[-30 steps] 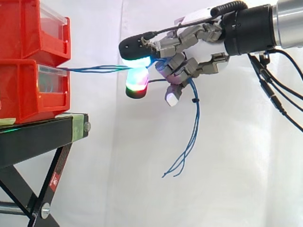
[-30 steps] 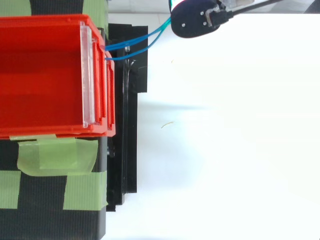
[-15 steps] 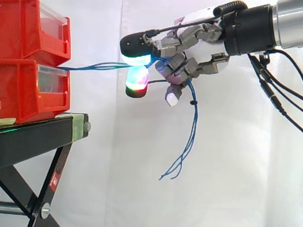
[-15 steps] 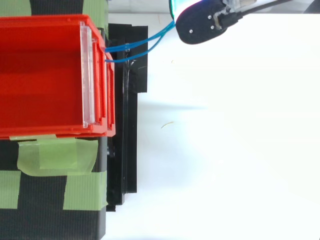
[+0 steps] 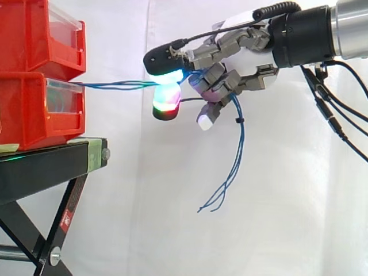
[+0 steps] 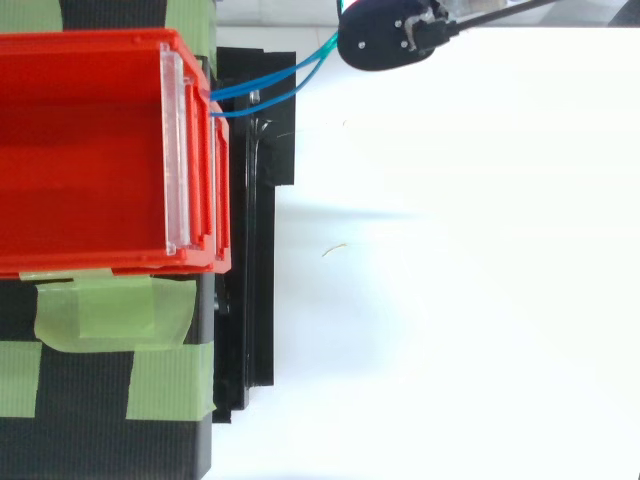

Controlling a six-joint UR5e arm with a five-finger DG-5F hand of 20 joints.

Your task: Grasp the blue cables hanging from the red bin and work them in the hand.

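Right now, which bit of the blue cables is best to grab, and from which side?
Probably the level stretch of the blue cables between the lower red bin and the hand, coming from the side away from the bin. There the strands run close together in open air; the loose ends below dangle and spread.

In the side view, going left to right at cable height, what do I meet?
red bins → blue cables, stretched level → hand, pinching the cables
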